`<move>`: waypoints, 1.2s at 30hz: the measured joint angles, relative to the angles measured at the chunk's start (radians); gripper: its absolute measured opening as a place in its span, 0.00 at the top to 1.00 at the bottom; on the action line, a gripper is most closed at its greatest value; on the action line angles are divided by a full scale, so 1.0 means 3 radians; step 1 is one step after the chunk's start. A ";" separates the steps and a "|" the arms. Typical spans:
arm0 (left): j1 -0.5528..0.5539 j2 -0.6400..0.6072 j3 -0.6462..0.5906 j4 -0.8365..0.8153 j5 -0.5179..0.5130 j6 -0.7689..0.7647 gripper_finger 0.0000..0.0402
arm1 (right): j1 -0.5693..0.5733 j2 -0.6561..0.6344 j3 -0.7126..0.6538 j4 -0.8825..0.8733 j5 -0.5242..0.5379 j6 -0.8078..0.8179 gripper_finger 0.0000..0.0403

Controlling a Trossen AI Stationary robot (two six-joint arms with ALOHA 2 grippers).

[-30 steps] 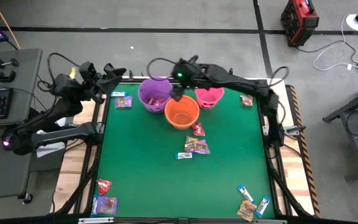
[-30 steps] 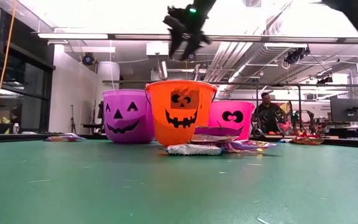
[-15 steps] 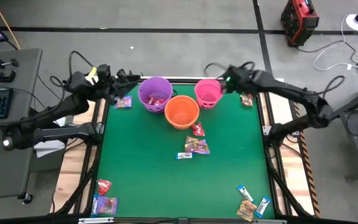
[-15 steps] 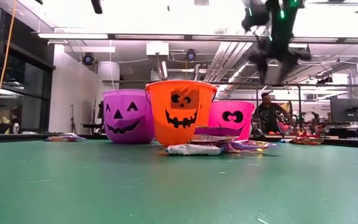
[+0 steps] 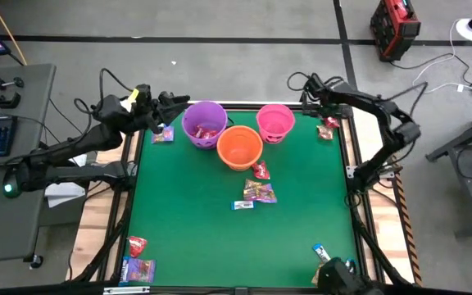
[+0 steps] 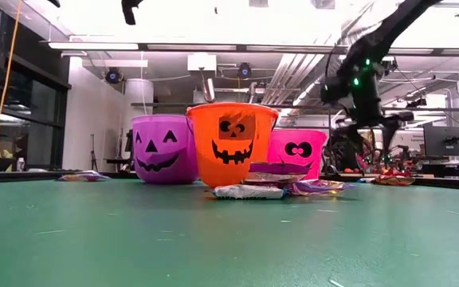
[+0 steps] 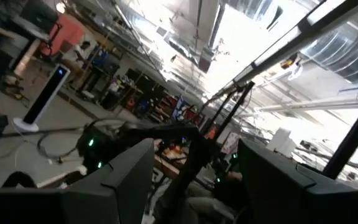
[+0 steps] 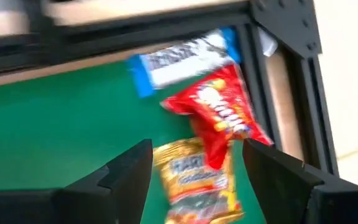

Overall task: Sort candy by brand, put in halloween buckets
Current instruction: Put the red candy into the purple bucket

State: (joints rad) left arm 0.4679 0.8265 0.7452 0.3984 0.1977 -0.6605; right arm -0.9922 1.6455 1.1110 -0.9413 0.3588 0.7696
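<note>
Far edge, centre: purple bucket [image 5: 204,123], orange bucket [image 5: 239,147], pink bucket [image 5: 274,121] clustered.
R gripper [image 5: 311,100]: fingers apart, nothing held, over far-right corner above candy pile [image 8: 211,130] (red, gold, blue-white wrappers).
L gripper [image 5: 174,105]: fingers apart, empty, raised by purple bucket.
Mid-table: loose candy [image 5: 258,192] near orange bucket.

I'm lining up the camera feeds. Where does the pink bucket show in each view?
High view: pink bucket at the table's far edge, right of the orange bucket.
Low view: pink bucket behind and right of the orange bucket.
Left wrist view: not in it.
Right wrist view: not in it.
Shared landmark: the orange bucket.
</note>
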 joint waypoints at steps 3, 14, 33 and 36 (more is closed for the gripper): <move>0.0001 0.0000 0.0000 0.0071 -0.0006 0.0004 0.45 | -0.0011 0.0197 0.0001 -0.0068 0.0084 0.0054 0.40; 0.0001 0.0000 0.0000 0.0083 -0.0011 0.0176 0.45 | 0.0014 0.0603 0.0004 -0.0045 0.0432 -0.0015 0.42; 0.0075 -0.0051 0.0000 0.0082 0.0394 0.0237 0.45 | 0.0367 -0.0141 0.0001 -0.0020 0.0610 -0.0318 0.99; 0.0124 -0.0072 0.0000 0.0037 0.0451 0.0298 0.45 | 0.0599 -0.0625 0.0001 0.0192 0.0597 -0.0301 0.99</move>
State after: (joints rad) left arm 0.5051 0.8047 0.7452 0.4095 0.3330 -0.5711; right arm -0.8126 1.4579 1.1114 -0.8836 0.5378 0.6794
